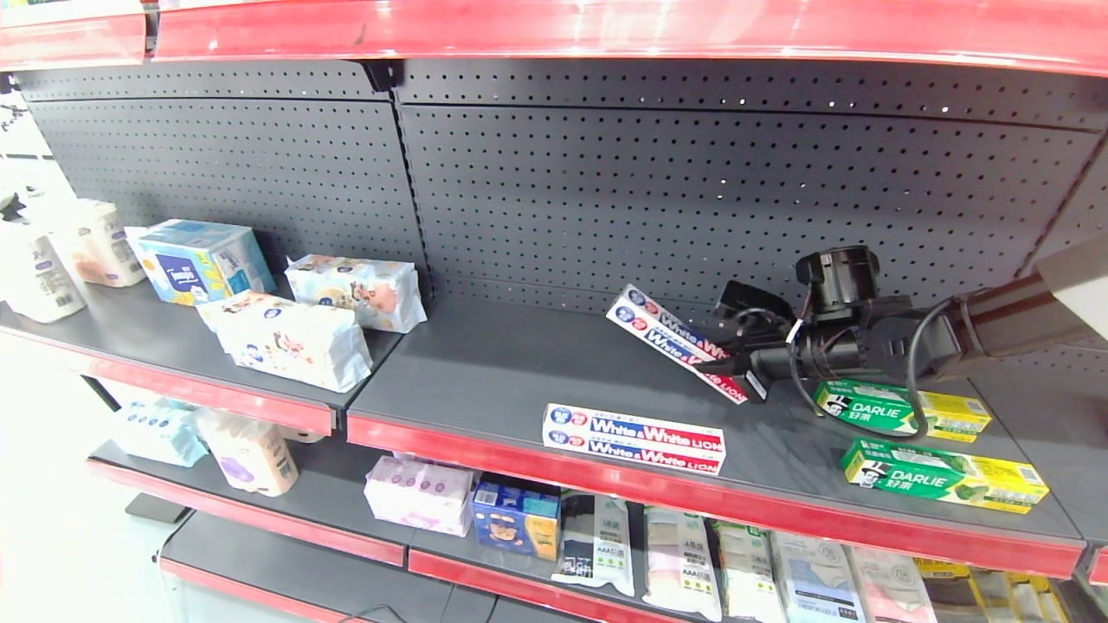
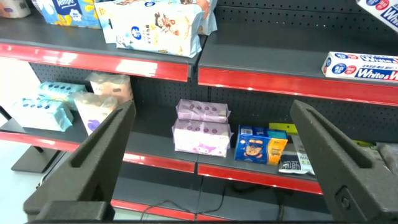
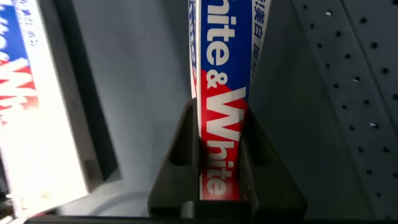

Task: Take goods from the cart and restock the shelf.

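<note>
Two black wedge-shaped fingers (image 2: 93, 162) of the left claw (image 2: 211, 155) stand wide apart with nothing between them, facing the lower tiers of the shelf (image 1: 485, 381). On the lower tier in front of this claw sit two soft purple packs (image 2: 202, 127), one stacked on the other, and just beside them a small blue carton (image 2: 260, 144).

One tier up, on the dark matte deck with its glossy red lip, a long front toothpaste box (image 1: 634, 439) in white, blue and red card lies flat along the front edge. Toward the robot's right, two green toothpaste boxes (image 1: 943, 474) of the same slim shape lie one behind the other, well apart from the red lip's left section. There, three plump tissue packs (image 1: 290, 339) in crinkled film rest on the deck, the farthest a blue block.

Farther in, the right claw (image 1: 731, 368) is clamped on the near end of the held toothpaste box (image 1: 671, 342). The right wrist view shows the box (image 3: 224, 93) edge-on, pinched between the two dark fingers. The box slants away from the claw toward the back of the shelf; whether its far end touches the deck cannot be told. Behind everything stands the black perforated pegboard (image 1: 692, 173).
</note>
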